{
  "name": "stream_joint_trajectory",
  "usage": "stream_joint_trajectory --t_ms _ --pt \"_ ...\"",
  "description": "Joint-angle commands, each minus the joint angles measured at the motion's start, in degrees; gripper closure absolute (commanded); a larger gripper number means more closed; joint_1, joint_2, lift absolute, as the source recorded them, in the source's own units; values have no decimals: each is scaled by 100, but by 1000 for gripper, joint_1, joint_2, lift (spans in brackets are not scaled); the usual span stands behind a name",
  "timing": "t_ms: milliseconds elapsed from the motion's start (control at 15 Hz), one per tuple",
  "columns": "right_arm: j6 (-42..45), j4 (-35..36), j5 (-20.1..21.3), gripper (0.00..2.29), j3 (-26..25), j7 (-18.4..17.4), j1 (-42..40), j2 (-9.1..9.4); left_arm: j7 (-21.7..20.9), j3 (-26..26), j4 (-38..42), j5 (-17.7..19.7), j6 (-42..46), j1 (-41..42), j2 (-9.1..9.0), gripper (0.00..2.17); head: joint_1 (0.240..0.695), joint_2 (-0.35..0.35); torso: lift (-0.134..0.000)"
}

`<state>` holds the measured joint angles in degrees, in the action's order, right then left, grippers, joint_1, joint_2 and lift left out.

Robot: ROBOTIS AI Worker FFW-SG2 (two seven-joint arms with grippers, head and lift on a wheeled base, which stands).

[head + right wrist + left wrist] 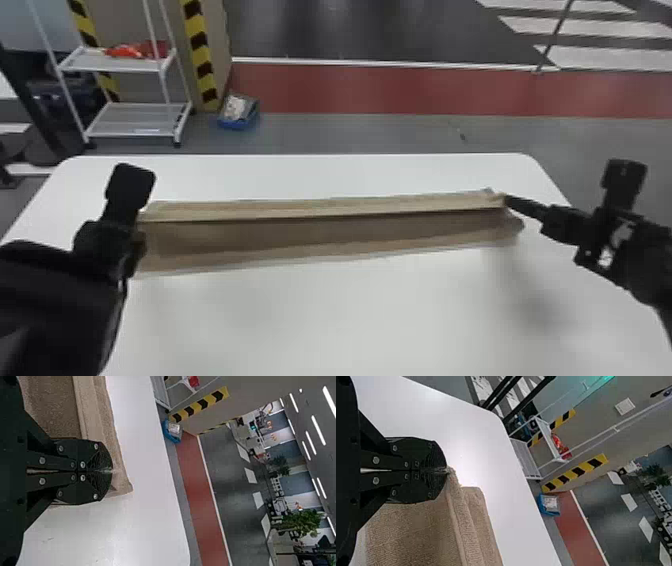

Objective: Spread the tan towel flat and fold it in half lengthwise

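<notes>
I've got the tan towel (320, 234) pinched at both ends.
My left gripper (136, 250) has its fingers pressed together on one end, and my right gripper (507, 200) pinches the opposite end near a corner. Between the two, the towel makes a long strip over the white table (350, 315), a lighter band running lengthwise from one gripper to the other.

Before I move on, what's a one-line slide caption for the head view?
Left gripper and right gripper pinch the tan towel near opposite ends, across the white table.
</notes>
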<state>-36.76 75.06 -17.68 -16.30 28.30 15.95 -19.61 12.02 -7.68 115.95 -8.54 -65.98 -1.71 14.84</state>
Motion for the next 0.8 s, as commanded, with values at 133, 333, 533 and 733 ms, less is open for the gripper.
stream_joint_trajectory --t_ms 133,333,533,733 --pt "-680 1248 -394 1322 -690 -18 -752 -43 -173 267 1062 -148 -640 505 10 1305 695 -66 -128" --pt "-732 1231 -447 1325 -743 -44 -629 -219 -173 240 1000 -157 -640 259 18 1305 695 -80 -128" --pt "-820 598 -78 1322 -312 -202 -93 -175 -173 -155 112 -412 -622 -462 1 1305 695 -94 -128" --pt "-662 -158 80 1322 84 -334 400 -87 -164 -612 -951 -798 -376 -1033 -105 1305 695 -84 -128"
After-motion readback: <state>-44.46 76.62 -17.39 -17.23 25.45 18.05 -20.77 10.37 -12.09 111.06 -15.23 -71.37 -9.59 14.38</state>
